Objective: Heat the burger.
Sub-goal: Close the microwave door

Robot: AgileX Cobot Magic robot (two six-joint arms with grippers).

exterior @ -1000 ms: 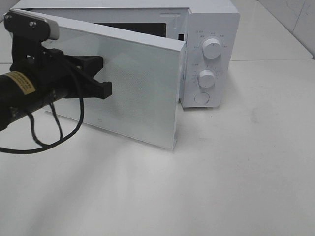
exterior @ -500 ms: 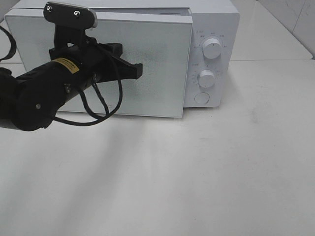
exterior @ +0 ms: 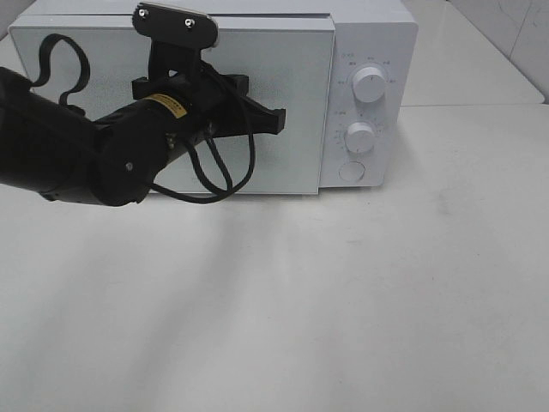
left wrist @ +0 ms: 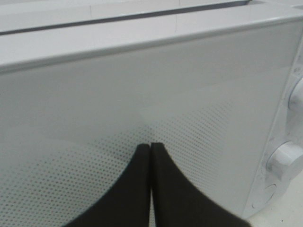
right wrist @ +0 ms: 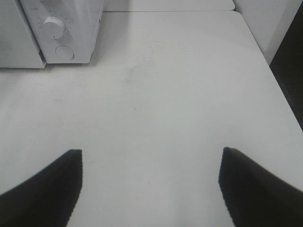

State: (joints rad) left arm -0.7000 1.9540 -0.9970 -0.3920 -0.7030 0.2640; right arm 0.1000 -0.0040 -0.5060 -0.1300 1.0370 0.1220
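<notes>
desk (exterior: 386,300): white, carries your microwave (exterior: 377,34).
microwave door (exterior: 296,77): nearly closed.
left gripper (exterior: 276,122): fingers together, tips at the door's face.
right gripper (right wrist: 151,152): fingers wide apart above the desk, holding nothing.
burger: hidden from you in every view.

Black, thick, rounded casing covering left arm (exterior: 77,159). Yellow label (exterior: 165,105) with dark print sitting near wrist, text unreadable. Grey metal bracket (exterior: 176,21) carrying small screws (exterior: 190,23). Black cable (exterior: 251,161) looping under wrist, second cable (exterior: 58,37) curling further back. Left gripper (exterior: 276,121) showing black tapering fingers (left wrist: 137,189). Right gripper (right wrist: 150,151) showing matte black wedge fingers (right wrist: 47,189).
</notes>
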